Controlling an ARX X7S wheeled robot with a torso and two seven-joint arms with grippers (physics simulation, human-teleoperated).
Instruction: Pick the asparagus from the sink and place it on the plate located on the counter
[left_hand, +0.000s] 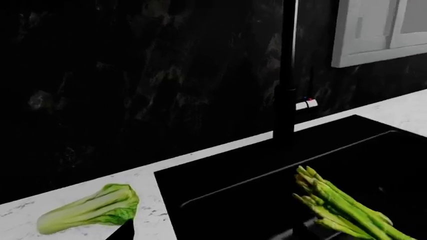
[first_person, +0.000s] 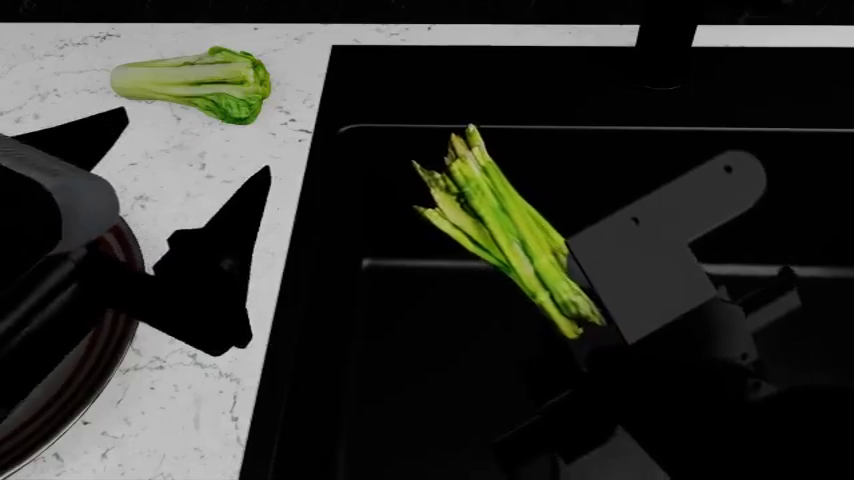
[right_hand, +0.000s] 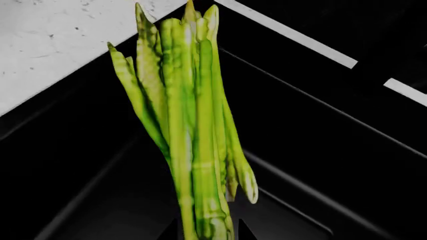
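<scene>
Your right end effector (first_person: 577, 300) is clamped on the asparagus (first_person: 501, 225) above the sink (first_person: 400, 400); your left end effector (first_person: 200, 255), fingers spread, holds nothing near the plate (first_person: 80, 370) at the tabletop's (first_person: 174, 420) front edge.

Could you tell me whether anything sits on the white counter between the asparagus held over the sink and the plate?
The left claw hangs over the white speckled stone counter between the bright green asparagus bundle and the dark, red-rimmed round plate. The leafy bok choy lies farther back, off that path.
</scene>
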